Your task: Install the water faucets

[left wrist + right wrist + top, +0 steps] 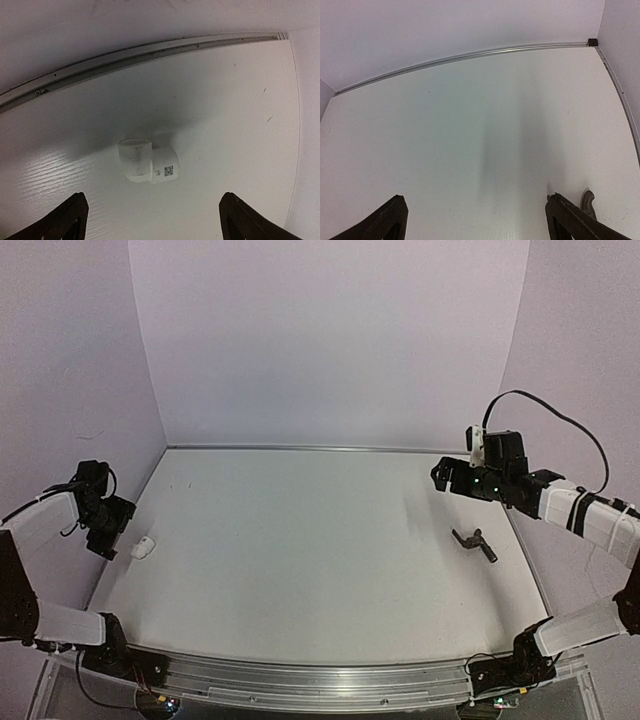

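The white fitting (143, 548) lies on the table at the far left; in the left wrist view it (148, 160) is a stubby white elbow with a small code label, ahead of my open fingers. My left gripper (103, 540) hovers just left of it, open and empty. The black T-shaped tap (475, 543) lies on the table at the right; only its handle tip (588, 202) shows in the right wrist view, beside my right finger. My right gripper (442, 478) is open and empty, raised above the table behind the tap.
The white table (300, 560) is walled at the back and both sides, with a metal strip (140, 55) along the wall foot. A metal rail (310, 680) runs along the near edge between the arm bases.
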